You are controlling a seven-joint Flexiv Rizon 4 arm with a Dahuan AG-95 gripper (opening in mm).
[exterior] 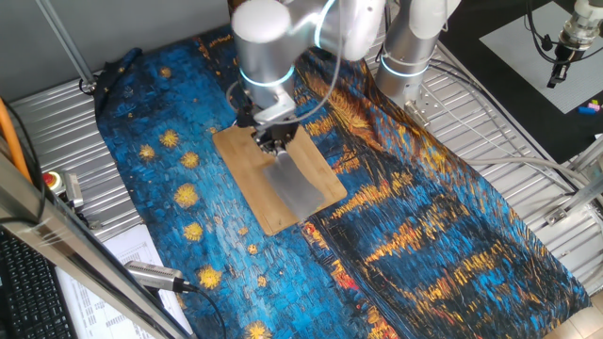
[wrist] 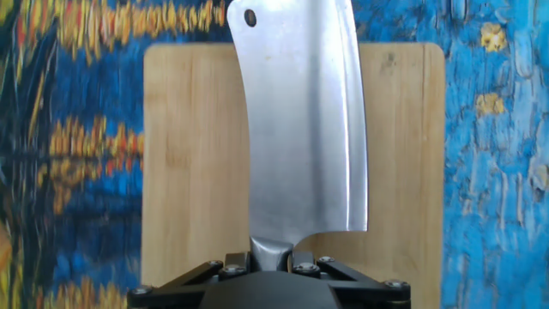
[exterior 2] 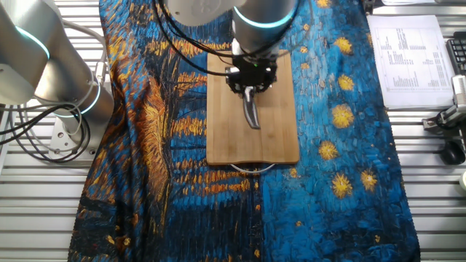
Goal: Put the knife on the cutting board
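Observation:
The knife [wrist: 300, 129] shows its broad grey blade with a hole near the far corner, stretched lengthwise over the cutting board [wrist: 189, 154]. My gripper [wrist: 273, 256] is shut on the knife's handle, one finger at each side. From the fixed views the blade [exterior: 294, 186] slopes down from my gripper [exterior: 273, 143] over the middle of the light-brown board [exterior: 240, 155]. I cannot tell whether the blade touches the wood. Seen from the other side, the knife's handle points toward the board's [exterior 2: 280, 138] end with the wire loop [exterior 2: 251, 169]; my gripper [exterior 2: 250, 86] hangs above it.
A blue and orange painted cloth [exterior: 424, 235] covers the slatted metal table [exterior: 57, 113]. A second arm's base [exterior 2: 44, 73] with cables stands at the left of the other fixed view. Printed papers [exterior 2: 411, 51] lie at the table's edge, and a red button [exterior: 52, 179] is nearby.

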